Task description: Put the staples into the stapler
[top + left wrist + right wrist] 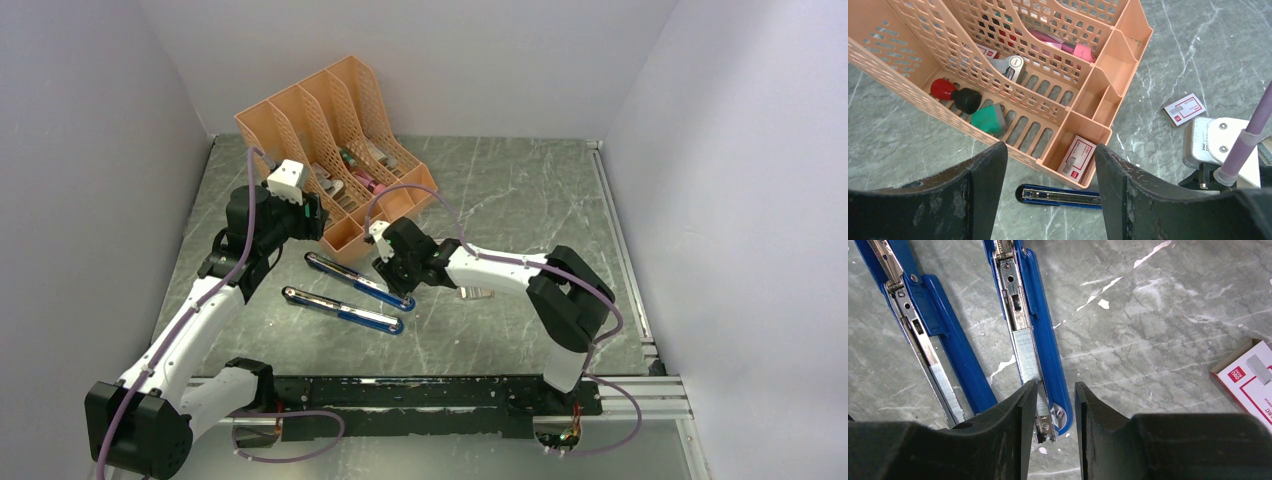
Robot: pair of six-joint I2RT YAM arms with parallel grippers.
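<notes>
**A:** Staples (pixel 1027 357) first: where do they sit?

**B:** Centre-left of the right wrist view. A silvery strip lies in the metal channel of the blue stapler (pixel 1045 340), and its lower end runs under one finger.

**A:** Now left to right.

**B:** The left gripper (pixel 1050 155) hangs over the front corner of the peach organiser (pixel 1128 30). Its jaws are spread wide with nothing between them. A white-and-red box (pixel 1077 159) stands in the small compartment beneath. Next, a second blue stapler (pixel 950 340) lies just beside the first, its metal rail also exposed. The right gripper (pixel 1056 385) is low over the first stapler's nose, jaws parted only a little and clamping nothing I can see. At the far right edge another box (pixel 1248 375) rests on the table.

**A:** Which step is this?

**B:** I'd judge the strip is being seated, so loading is nearly done but the stapler isn't closed. The next move calls for sliding the strip home along the channel without tipping it. Then the cover needs swinging shut, likely with the body braced
</notes>
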